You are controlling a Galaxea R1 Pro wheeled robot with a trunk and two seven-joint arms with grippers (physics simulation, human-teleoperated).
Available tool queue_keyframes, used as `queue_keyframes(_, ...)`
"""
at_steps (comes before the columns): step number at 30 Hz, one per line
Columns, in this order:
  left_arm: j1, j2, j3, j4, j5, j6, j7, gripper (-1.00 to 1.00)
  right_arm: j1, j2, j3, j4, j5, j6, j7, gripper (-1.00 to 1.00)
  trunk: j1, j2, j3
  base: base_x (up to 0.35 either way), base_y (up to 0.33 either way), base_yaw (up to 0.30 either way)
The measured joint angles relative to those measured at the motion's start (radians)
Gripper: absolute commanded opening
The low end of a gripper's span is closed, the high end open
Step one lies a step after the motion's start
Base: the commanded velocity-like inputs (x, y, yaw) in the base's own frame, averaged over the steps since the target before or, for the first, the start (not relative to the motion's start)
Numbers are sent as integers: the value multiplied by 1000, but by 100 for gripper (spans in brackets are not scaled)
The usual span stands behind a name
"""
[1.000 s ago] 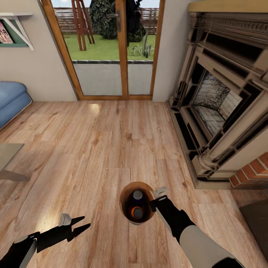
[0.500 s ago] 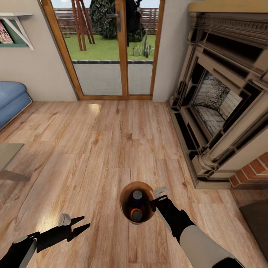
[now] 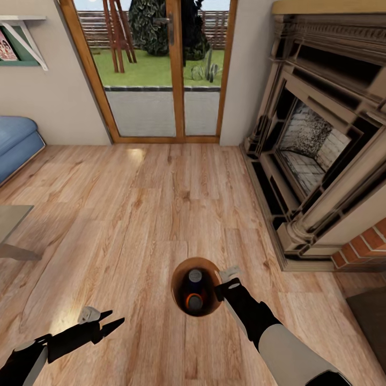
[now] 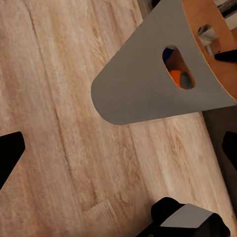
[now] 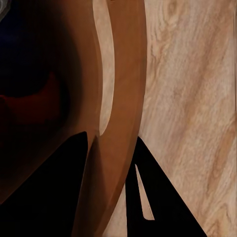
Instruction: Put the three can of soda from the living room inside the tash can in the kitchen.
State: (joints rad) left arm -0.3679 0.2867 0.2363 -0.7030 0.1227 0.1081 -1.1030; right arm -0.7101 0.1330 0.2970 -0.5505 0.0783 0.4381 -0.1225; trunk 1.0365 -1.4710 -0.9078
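Head view: your right end effector point(image 3: 229, 284) pinches the tash can point(image 3: 212, 308) rim to carry the cans point(image 3: 194, 289); left end effector point(image 3: 107, 320) hangs open.

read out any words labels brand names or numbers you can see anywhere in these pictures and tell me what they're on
No text can be read in any view.
Cans in the bin: the dark blue can and the orange can show silver tops, no brand readable.
Picture on the wall at far left: coloured shapes, too blurred to read.
Right gripper and left gripper: no markings visible.
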Motion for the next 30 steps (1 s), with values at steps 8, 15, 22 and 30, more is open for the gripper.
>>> queue_keyframes(8,0,0,0,-4,0,1,1,100,0,0,0,-1,-4,-13,1,-100,8,-14,-6,0,0,0)
queue_keyframes(15,0,0,0,-4,0,1,2,100,0,0,1,-1,-5,-14,1,-100,23,-42,-19,0,0,0)
queue_keyframes(22,0,0,0,-4,0,1,2,100,0,0,1,-1,-4,-14,1,-100,23,-42,-19,0,0,0)
queue_keyframes(30,0,0,0,-4,0,1,3,100,0,0,0,-1,-4,-14,1,-100,46,-84,-38,0,0,0)
